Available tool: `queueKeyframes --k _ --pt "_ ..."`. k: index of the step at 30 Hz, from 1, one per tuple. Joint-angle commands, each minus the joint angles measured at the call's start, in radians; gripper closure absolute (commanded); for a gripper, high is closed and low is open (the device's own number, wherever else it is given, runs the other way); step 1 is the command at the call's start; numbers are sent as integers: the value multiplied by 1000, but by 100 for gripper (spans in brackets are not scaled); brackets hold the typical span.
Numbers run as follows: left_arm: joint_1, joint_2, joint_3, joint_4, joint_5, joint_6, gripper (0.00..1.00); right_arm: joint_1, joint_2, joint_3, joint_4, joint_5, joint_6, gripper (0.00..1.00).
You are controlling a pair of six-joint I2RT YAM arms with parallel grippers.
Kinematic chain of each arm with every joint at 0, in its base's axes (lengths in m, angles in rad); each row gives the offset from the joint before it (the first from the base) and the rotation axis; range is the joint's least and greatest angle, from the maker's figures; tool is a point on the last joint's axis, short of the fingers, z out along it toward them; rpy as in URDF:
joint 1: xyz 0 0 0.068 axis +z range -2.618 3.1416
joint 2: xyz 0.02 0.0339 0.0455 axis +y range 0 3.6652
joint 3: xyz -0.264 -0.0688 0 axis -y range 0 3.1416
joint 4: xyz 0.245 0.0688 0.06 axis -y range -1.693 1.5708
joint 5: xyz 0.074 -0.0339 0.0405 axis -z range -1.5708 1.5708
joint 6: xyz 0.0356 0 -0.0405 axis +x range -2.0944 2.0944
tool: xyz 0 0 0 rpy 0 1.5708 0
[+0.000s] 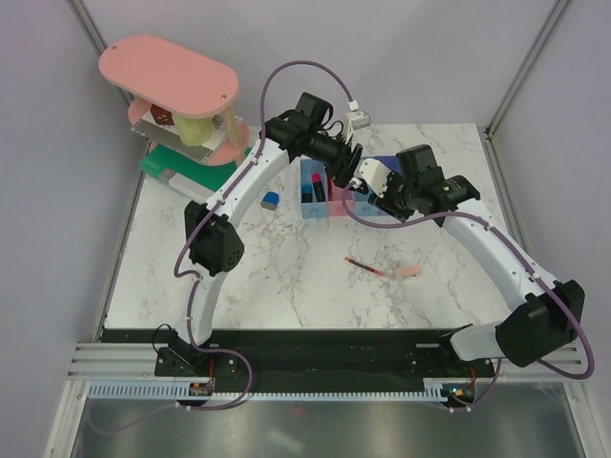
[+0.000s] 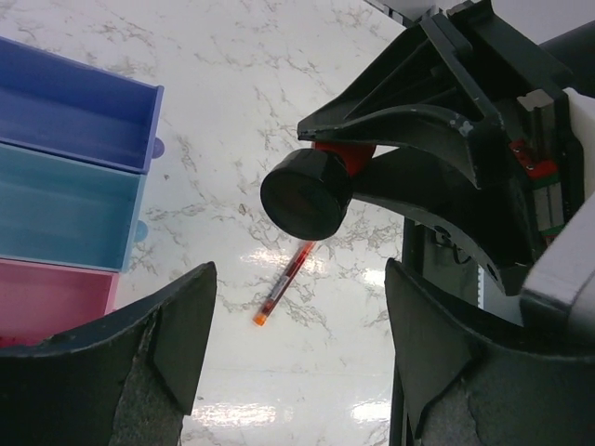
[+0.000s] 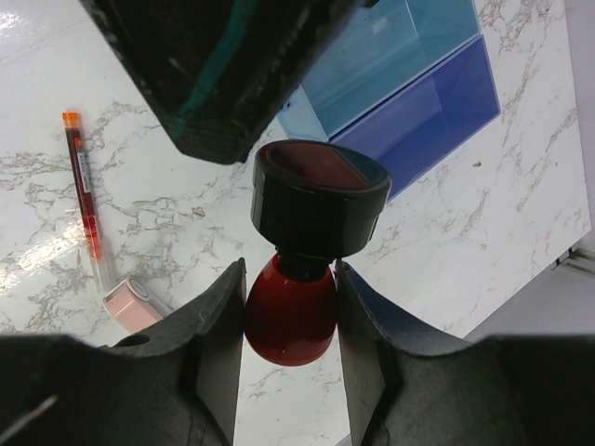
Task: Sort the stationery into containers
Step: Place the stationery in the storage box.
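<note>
The round red-and-black knob [image 3: 321, 195] is clamped by its red end in the right end effector [image 3: 290, 288], above the table [image 3: 483, 232] near the bins [image 3: 437, 102], while the left end effector [image 2: 297, 307] is seen spread apart close by.

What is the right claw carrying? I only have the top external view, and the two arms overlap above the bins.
Observer: The right wrist view shows the right claw shut on the red-and-black knob. It grips the red bulb, and the black cap sticks out past the tips.
Operator: Is the left claw holding it too?
Observer: No. In the left wrist view the left claw is open and empty, with the knob just ahead of it.
Operator: Is anything in the purple-blue bin? The arm hides it from me.
Observer: The part of the purple-blue bin that the left wrist view shows holds nothing. The rest of it is out of frame.
</note>
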Motion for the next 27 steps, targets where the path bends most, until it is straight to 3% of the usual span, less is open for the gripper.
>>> queueKeyframes --k 1,11,27 --pt "-45 29 20 39 131 -32 21 41 -26 52 72 -30 12 99" --pt "-45 -36 -56 86 205 -25 21 41 -95 8 65 -26 18 99" --pt "-43 16 -20 112 113 -15 21 40 -126 42 41 -50 53 100"
